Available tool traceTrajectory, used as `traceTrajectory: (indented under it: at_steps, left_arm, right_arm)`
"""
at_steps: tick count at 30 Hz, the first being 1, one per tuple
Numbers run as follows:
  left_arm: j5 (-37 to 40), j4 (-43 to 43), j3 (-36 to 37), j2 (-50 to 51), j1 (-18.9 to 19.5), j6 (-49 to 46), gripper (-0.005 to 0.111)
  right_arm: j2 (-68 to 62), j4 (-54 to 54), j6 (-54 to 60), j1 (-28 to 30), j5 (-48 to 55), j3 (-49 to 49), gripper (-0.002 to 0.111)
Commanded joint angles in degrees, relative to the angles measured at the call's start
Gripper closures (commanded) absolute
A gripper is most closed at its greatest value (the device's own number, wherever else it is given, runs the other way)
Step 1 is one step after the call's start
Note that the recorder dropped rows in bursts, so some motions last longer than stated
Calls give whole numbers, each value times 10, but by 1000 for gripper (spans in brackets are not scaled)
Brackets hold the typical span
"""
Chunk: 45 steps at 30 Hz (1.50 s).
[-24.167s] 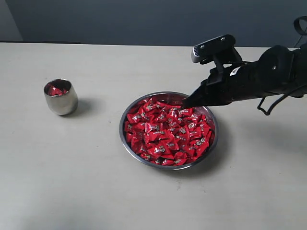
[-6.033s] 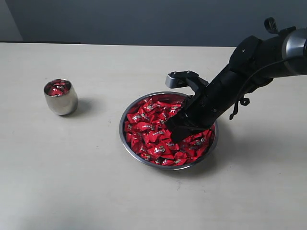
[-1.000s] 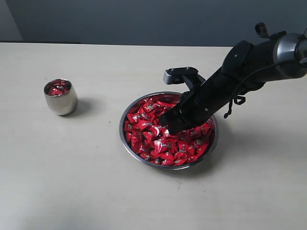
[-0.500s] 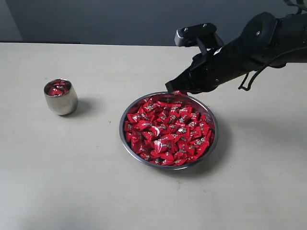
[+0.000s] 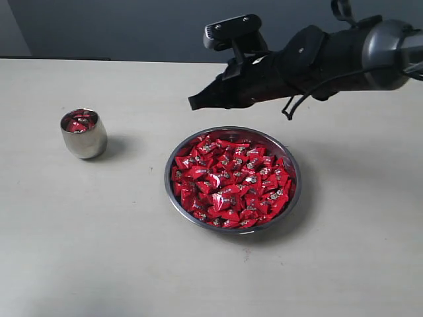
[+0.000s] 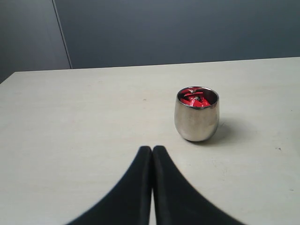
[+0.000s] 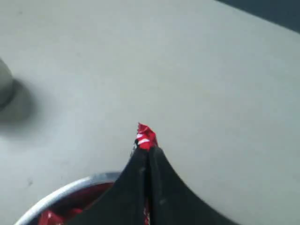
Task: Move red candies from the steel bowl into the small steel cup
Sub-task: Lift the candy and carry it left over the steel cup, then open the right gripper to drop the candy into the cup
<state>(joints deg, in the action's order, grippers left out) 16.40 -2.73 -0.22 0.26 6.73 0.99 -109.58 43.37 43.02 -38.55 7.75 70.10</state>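
The steel bowl (image 5: 294,173) sits mid-table, heaped with red candies (image 5: 228,181); its rim (image 7: 70,187) shows in the right wrist view. The small steel cup (image 5: 84,134) stands at the left with a few red candies (image 6: 196,98) inside, and it appears in the left wrist view as the cup (image 6: 197,119). My right gripper (image 5: 194,103) hangs in the air beyond the bowl's far-left rim, shut on one red candy (image 7: 145,136) that sticks out past its tips (image 7: 148,150). My left gripper (image 6: 152,150) is shut and empty, a short way from the cup.
The pale table (image 5: 99,251) ends at a dark wall behind. My right arm (image 5: 330,56) reaches in from the right, above the table behind the bowl.
My right gripper has risen out of the bowl with a candy pinched in it and swung left, toward the cup. The left gripper and the cup have stayed put.
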Motion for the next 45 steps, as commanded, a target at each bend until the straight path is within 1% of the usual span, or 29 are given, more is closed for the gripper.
traceTrajectory:
  at_steps: [1, 13, 19, 22, 28, 32, 36, 45]
  left_arm:
    - [-1, 1, 2, -3, 0, 1, 106]
    - [-1, 1, 2, -3, 0, 1, 106]
    - [-1, 1, 2, -3, 0, 1, 106]
    - [-1, 1, 2, -3, 0, 1, 106]
    - [-1, 1, 2, -3, 0, 1, 106]
    - [-1, 1, 2, -3, 0, 1, 106]
    - [-1, 1, 2, -3, 0, 1, 106]
    - [-1, 1, 2, -3, 0, 1, 106]
  right_arm:
    - [-54, 4, 12, -23, 10, 80, 109]
    - [-194, 28, 41, -55, 150, 338, 109]
    - [-258, 134, 138, -62, 263, 448, 109]
    - [-284, 152, 161, -62, 306, 485, 109]
    - [-321, 197, 159, -66, 323, 534, 109]
    - [-335, 195, 157, -76, 318, 548, 109]
    - [-346, 188, 118, -88, 289, 553, 109]
    - [-362, 163, 105, -100, 286, 558, 109]
